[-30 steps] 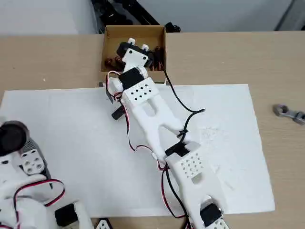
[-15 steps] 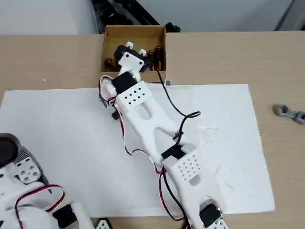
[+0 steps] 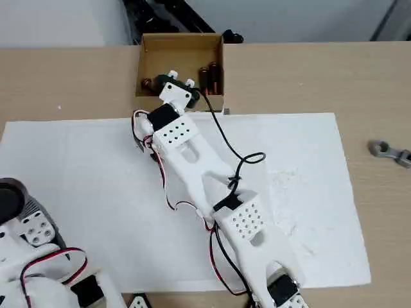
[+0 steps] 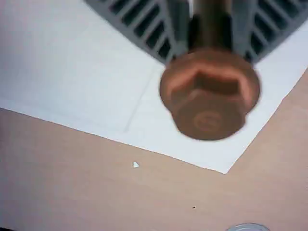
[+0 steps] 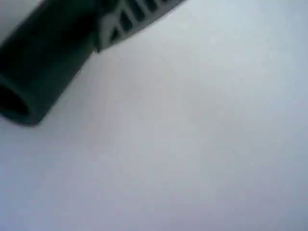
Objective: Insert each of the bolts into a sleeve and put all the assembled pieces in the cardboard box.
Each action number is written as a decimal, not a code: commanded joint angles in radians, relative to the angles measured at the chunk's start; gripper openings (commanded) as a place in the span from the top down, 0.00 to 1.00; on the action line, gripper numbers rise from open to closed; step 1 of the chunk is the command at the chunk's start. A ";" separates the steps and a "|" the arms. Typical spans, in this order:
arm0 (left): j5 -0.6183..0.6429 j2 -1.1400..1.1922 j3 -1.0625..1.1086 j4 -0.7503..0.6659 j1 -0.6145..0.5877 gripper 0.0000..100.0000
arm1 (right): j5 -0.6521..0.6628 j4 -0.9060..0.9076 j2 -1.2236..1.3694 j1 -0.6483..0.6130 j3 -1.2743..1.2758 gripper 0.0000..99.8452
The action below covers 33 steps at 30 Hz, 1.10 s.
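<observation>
A copper bolt [image 4: 209,98] with a hexagonal flanged head hangs in my left gripper [image 4: 211,29], whose grey ribbed fingers [image 4: 139,21] are shut on its shank, above a corner of the white paper [image 4: 72,62]. My right gripper [image 5: 91,33] is shut on a dark tubular sleeve [image 5: 41,62] just over the paper, its open end showing. From above, the right arm stretches from the front edge to the cardboard box [image 3: 180,40], with its gripper [image 3: 144,136] beside the wrist, just in front of the box. Copper assembled pieces [image 3: 210,77] lie inside the box.
A large white paper sheet [image 3: 96,173] covers the middle of the wooden table [image 3: 321,70]. The left arm's base [image 3: 32,256] sits at the front left corner. A small metal tool [image 3: 388,152] lies on the table at the far right.
The right arm's wrist has drawn back from over the box toward the front and left, uncovering the pieces inside. The left arm has shifted slightly toward the front left.
</observation>
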 commanded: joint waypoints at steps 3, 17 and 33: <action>0.003 0.005 0.022 -0.028 -0.005 0.99 | -0.005 -0.012 0.002 0.010 -0.008 0.84; 0.003 -0.002 0.048 -0.031 -0.006 0.99 | 0.017 0.013 0.031 0.013 -0.006 0.84; 0.000 -0.002 0.048 -0.032 -0.006 0.99 | 0.020 0.058 0.033 0.015 -0.006 0.93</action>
